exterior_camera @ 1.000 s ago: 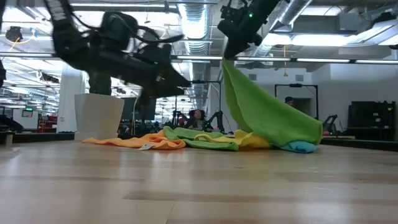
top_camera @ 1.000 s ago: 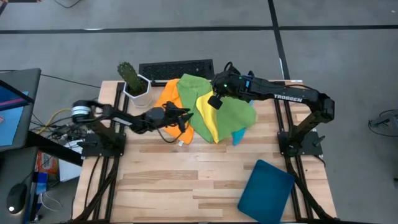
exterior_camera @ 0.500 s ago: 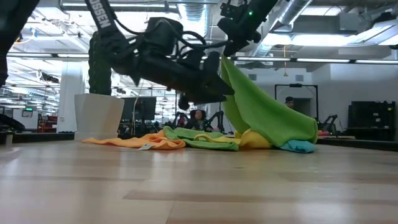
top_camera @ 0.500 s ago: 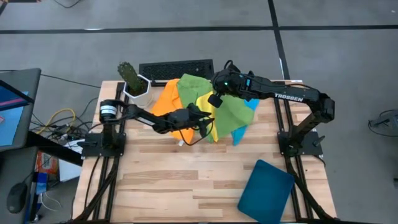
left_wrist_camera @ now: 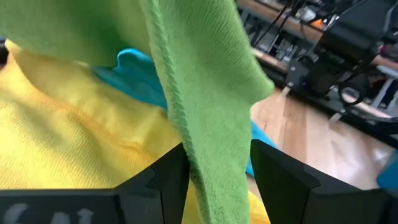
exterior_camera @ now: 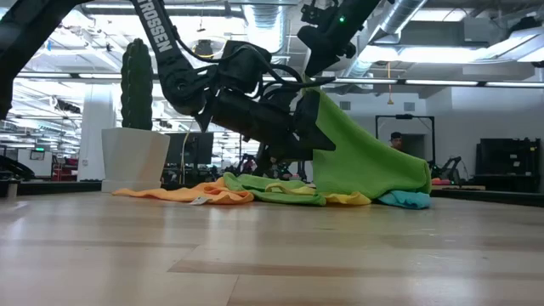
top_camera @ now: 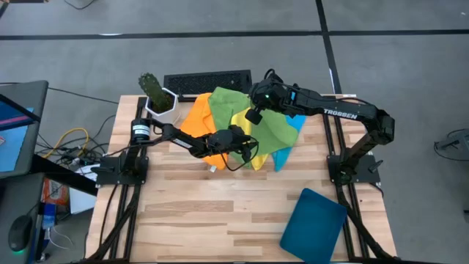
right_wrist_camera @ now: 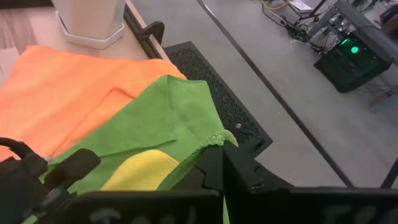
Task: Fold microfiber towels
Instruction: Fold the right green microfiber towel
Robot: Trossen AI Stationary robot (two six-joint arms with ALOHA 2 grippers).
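The right gripper (top_camera: pixel 253 117) is clamped on a corner of a green towel (top_camera: pixel 272 132) and holds it raised above the desk (top_camera: pixel 220 213), so we see the cloth draping down onto the heap. The left gripper (top_camera: pixel 249 149) has its fingers apart around that towel's hanging edge (left_wrist_camera: pixel 208 124), not pinching it. Beneath lie the orange towel (top_camera: pixel 194 117), a 2nd green towel (top_camera: pixel 223 103), the yellow towel (top_camera: pixel 242 125) and the blue towel (top_camera: pixel 282 156), bunched near the potted cactus (top_camera: pixel 155 94).

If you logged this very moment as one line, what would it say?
right gripper: shut on green towel, lifted above pile | left gripper: open, fingers either side of its hanging edge | fold: not yet done
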